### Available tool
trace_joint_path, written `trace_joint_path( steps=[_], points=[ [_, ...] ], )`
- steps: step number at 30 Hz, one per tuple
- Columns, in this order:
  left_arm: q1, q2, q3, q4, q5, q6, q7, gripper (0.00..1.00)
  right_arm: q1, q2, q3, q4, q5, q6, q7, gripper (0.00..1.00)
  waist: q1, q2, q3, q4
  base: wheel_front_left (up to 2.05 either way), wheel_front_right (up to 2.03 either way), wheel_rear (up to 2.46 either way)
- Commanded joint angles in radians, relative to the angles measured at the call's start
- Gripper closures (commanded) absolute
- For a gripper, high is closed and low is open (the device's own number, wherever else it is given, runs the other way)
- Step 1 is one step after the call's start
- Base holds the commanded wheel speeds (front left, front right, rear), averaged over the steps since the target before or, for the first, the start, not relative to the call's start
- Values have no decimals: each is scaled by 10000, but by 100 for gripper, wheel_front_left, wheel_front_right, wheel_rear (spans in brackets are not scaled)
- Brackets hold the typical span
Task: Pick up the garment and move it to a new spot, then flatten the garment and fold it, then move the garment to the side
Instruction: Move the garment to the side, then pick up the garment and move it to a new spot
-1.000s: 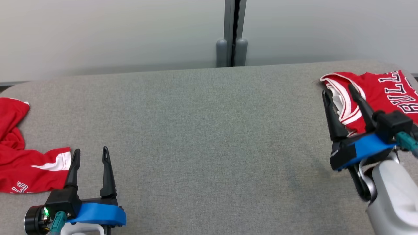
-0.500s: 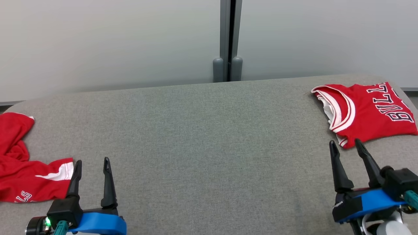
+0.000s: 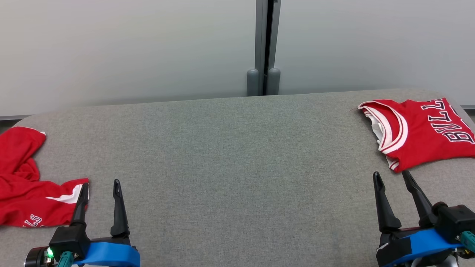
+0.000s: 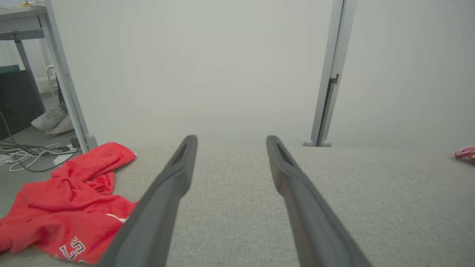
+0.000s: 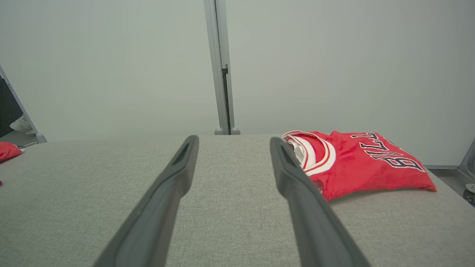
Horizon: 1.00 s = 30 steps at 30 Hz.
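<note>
left wrist: shoes (image 4: pixel 51 119), cables (image 4: pixel 28 158) | right wrist: folded jersey (image 5: pixel 365 168)

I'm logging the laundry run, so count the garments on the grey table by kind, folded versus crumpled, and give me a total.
Folded red jersey: 1
Crumpled red garment: 1
Total: 2 garments on the grey table

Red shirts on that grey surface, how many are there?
2. A folded red jersey lies at the far right, just beyond the right pincer. A crumpled red garment lies at the left edge, beside the left pincer. More could lie outside the pictures.
</note>
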Motion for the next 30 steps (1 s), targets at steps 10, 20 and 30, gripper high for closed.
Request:
trace_joint_path(
  steps=[10,20,30],
  points=[
    [-62,91,-72,-19,-72,94,-27,0,195,76,30,-90,-47,1,79,0,0,0,28,252,0,0,0],
    [-178,263,-12,-78,-104,207,-13,0,13,75,214,161,252,1,-86,0,0,0,171,1247,0,0,0],
    [-162,419,251,-202,-288,417,-9,0,-230,73,387,439,220,1,-136,0,0,0,341,2663,0,0,0]
  ],
)
